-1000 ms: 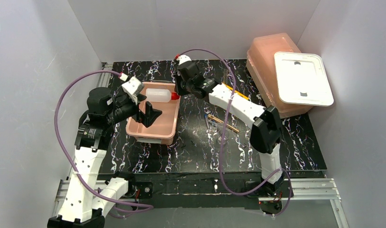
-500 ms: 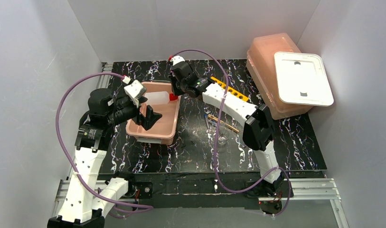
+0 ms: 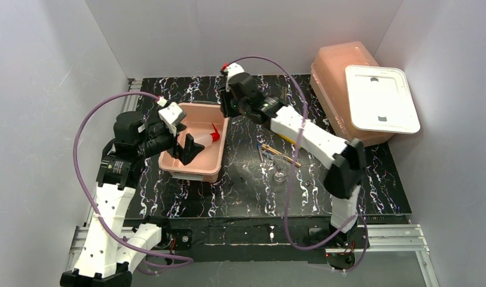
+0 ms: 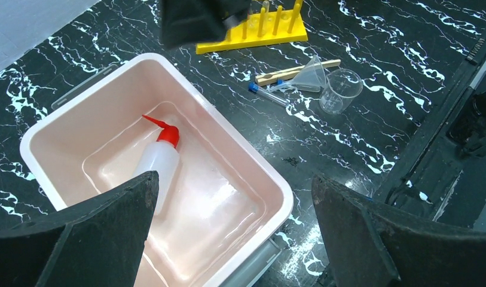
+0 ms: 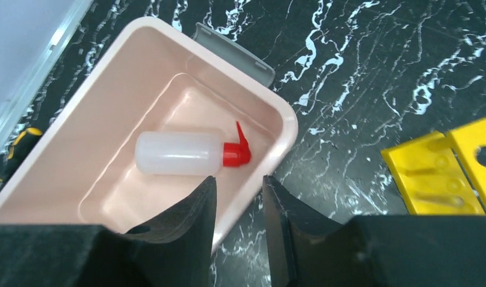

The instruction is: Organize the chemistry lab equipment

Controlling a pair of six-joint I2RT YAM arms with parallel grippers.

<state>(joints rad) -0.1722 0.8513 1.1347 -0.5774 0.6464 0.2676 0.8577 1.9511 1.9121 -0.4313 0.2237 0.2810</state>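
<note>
Lying flat in the pink tub [image 5: 285,122], left of centre, the red-capped bottle [image 5: 177,153] looks light, squeezable and slick: grab mid-body, not the spout. Above it the right gripper [image 5: 238,182] hangs with jaws parted, empty; left gripper [image 4: 233,179] spread wide, empty. Glossy black counter [image 3: 246,191], white walls close around.

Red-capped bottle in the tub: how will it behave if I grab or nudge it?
The bottle lies on its side, round-bodied, so it would likely roll on the tub floor. Translucent, no liquid level visible: probably light. Its plastic wall may squash if squeezed.
</note>
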